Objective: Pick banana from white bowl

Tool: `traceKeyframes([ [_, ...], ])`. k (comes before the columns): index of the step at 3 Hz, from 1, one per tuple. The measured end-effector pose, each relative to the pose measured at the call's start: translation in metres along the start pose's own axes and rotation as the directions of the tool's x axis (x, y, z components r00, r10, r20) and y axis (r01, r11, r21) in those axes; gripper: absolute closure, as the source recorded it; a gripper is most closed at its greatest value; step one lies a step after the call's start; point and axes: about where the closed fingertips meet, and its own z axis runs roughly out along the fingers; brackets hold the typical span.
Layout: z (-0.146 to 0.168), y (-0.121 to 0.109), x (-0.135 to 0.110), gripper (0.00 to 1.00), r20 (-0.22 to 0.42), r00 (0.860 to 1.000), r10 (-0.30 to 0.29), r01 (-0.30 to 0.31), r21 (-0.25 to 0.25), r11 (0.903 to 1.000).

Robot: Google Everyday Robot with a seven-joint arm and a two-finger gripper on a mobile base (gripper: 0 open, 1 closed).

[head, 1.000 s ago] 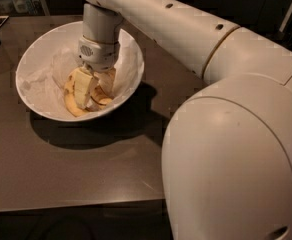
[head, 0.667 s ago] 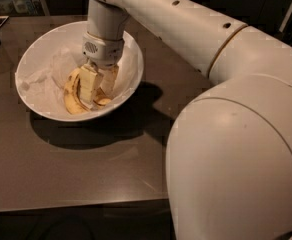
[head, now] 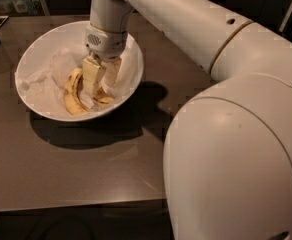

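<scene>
Banana (head: 71,97) lay curved in the white bowl (head: 40,48), on the crumpled paper (head: 47,82) toward the front side, yellow with brown streaks. I saw the gripper (head: 102,89) reaching straight down into the bowl, right of the banana's middle. Its fingers (head: 92,76) stood about half open, tips down at the banana's right end. I couldn't tell whether the tips touched the fruit. The nearer finger covered part of the banana. The bowl sat on the brown table (head: 61,174) toward its far left. The white arm (head: 196,24) ran from the gripper back to the right, filling the right side of the view.
</scene>
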Motion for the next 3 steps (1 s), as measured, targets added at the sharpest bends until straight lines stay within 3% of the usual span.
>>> traceKeyframes([
  [2,0.021,0.008,-0.006,0.48,-0.043,0.999,-0.019,0.018,-0.024,0.9996],
  [3,0.028,0.007,-0.005,0.59,-0.06,0.998,-0.017,0.016,-0.014,0.9998],
])
